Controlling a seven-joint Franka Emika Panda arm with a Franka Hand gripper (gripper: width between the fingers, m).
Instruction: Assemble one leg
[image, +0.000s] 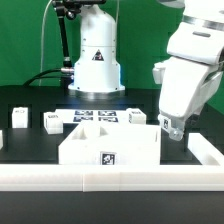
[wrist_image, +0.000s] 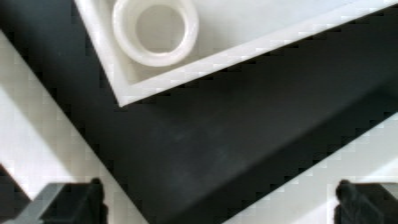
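Small white legs stand on the black table in the exterior view: two at the left (image: 18, 117) (image: 50, 122) and one by the marker board (image: 135, 117). The large flat white panel (image: 108, 145) stands in the front middle with a tag on its face. My gripper (image: 172, 128) hangs just to the right of the panel's near right corner, low over the table. In the wrist view my gripper (wrist_image: 219, 205) is open and empty, its dark fingertips (wrist_image: 71, 205) wide apart over black table. A panel corner with a round recess (wrist_image: 157, 28) lies ahead of it.
The marker board (image: 97, 117) lies flat behind the panel. The robot base (image: 97, 60) stands at the back. A white rail (image: 110, 181) runs along the front edge. Another white piece (image: 205, 150) lies at the exterior view's right.
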